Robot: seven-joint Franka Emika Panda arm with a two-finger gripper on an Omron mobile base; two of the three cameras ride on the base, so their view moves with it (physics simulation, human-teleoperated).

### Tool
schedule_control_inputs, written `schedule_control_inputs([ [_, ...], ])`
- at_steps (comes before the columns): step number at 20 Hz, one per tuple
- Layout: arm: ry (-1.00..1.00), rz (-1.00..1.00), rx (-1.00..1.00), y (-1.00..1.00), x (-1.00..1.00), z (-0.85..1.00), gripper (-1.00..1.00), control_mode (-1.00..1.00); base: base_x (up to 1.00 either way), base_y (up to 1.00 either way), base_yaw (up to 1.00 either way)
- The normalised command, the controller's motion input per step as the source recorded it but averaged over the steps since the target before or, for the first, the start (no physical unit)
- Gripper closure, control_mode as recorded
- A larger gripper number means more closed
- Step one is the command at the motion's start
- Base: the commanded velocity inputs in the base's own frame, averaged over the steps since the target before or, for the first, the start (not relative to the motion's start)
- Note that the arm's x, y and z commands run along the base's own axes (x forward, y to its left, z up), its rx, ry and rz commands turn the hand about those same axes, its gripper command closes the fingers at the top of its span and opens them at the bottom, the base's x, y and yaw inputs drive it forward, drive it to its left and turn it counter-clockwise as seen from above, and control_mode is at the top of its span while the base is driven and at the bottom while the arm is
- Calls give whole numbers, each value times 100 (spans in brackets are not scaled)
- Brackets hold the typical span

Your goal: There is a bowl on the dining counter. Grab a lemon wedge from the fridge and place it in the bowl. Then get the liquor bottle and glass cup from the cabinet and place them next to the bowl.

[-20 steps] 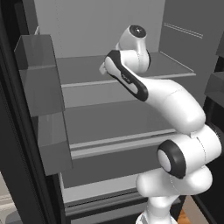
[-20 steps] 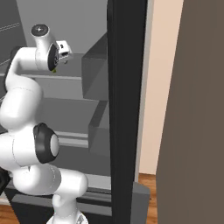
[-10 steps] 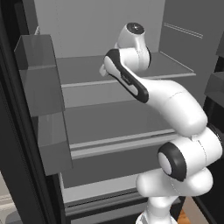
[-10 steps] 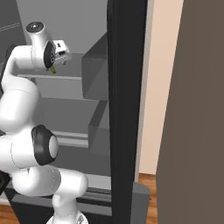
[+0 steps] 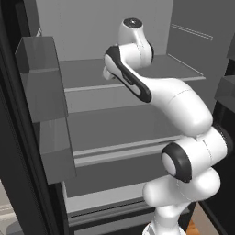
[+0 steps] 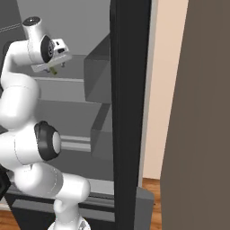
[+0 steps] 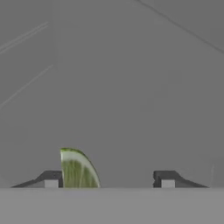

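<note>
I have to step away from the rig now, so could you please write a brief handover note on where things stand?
Gripper: jaws apart around the lemon wedge, which sits against one fingertip with a gap to the other; no grip yet.
Things: the fridge stands open; the wedge lies on its upper shelf, with the hand reaching in over it.
Done: fridge opened, wedge reached.
Left: close on the wedge, carry it to the bowl, then fetch the liquor bottle and glass cup from the cabinet and set them beside the bowl.

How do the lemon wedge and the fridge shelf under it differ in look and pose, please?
The lemon wedge is yellow-green with pale streaks; the fridge shelf is plain grey. The lemon wedge is small, curved and stands on edge; the fridge shelf is broad, flat and level. Both sit inside the open fridge.
</note>
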Motion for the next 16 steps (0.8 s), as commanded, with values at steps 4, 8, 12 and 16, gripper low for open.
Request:
schedule_control_inputs([
  [4, 10, 0, -6, 0, -3, -22, 100, -100, 0, 0, 0],
  [8, 9, 0, -5, -1, -10, -19, 100, -100, 0, 0, 0],
  [12, 0, 0, 0, -16, -18, 1, 100, -100, 0, 0, 0],
  [16, -4, 0, 0, -19, -18, 11, 100, -100, 0, 0, 0],
])
